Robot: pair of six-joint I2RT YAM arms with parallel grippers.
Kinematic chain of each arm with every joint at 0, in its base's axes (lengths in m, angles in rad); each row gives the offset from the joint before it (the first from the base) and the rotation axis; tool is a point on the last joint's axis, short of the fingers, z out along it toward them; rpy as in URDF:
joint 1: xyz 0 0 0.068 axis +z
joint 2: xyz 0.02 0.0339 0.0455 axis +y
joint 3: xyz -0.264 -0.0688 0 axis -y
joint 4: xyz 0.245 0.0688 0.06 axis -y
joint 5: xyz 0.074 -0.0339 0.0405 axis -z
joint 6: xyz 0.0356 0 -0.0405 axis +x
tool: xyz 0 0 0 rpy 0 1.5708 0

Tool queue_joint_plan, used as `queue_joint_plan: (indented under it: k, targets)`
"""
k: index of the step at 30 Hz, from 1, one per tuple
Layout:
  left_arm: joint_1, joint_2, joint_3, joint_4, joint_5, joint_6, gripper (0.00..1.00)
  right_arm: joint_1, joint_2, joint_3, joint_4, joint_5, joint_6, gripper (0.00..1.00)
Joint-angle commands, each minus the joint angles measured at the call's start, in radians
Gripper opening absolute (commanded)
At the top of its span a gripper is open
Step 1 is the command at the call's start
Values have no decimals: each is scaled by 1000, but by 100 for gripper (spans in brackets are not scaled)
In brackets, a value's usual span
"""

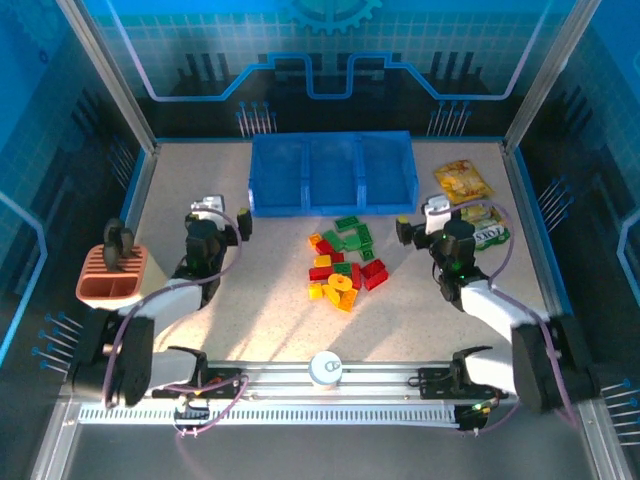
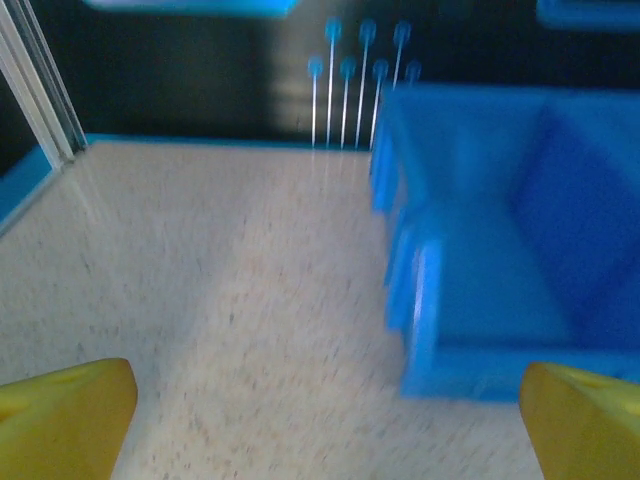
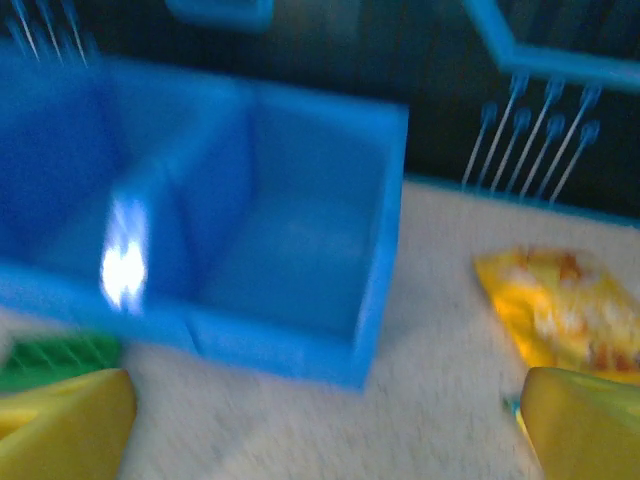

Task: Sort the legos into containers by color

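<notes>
The legos (image 1: 343,262) lie in one loose heap on the bench (image 1: 260,310), just near of the blue tray (image 1: 333,195) and between the two arms. The sorting looks not yet begun, since all three compartments appear bare from above. The right pincer (image 1: 432,224) is the nearer of the two. From it the heap lies to the left and a little nearer the arms, while the left pincer (image 1: 216,216) stands further off on the heap's other side. Both pincers are spread wide and hold nothing: in each wrist view the yellow fingertips (image 3: 65,420) sit at the lower corners with only bench between them. The tray's long axis runs left to right, its three compartments side by side. The heap runs roughly far to near, with greens at the far end, reds in the middle and right, and yellow-orange pieces at the near left. An exact count is hard where the bricks overlap. There seem to be about six green, about six red and about five yellow-orange. There are also a yellow snack packet (image 1: 463,182) and a green snack packet (image 1: 490,232) at the far right, and one orange ribbed holder (image 1: 112,275) at the left.
</notes>
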Motion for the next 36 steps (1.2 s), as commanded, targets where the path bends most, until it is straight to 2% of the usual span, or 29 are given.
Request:
queue_joint_plan:
  k: [1,2,4,6,9,12,15,21,26,32,36]
  targets:
    - [-26,-107,129,-296,-78,-149,99,1,-147,148,-390,77,332,100]
    - [-34,-130,154,-351,-27,-194,99,-12,-179,154,-487,100,503,100]
    - [-59,-174,181,-414,76,-274,99,-65,-243,94,-384,-147,569,100]
    - [-96,-202,202,-475,148,-309,99,-60,-264,123,-444,-197,618,100]
    - [-213,-201,253,-620,111,-315,99,8,-256,227,-631,-190,546,100]
    - [-373,-170,299,-758,52,-305,99,52,-271,240,-681,-191,523,100]
    - [-512,-131,309,-826,44,-321,99,78,-275,234,-716,-204,522,100]
    - [-660,20,323,-873,131,-389,86,118,-205,278,-834,-256,463,100]
    - [-698,153,353,-913,147,-452,75,160,-149,314,-880,-275,427,99]
    - [-698,171,343,-951,131,-506,71,179,-131,304,-873,-245,420,98]
    - [-698,219,340,-934,167,-549,69,179,-106,303,-858,-245,430,97]
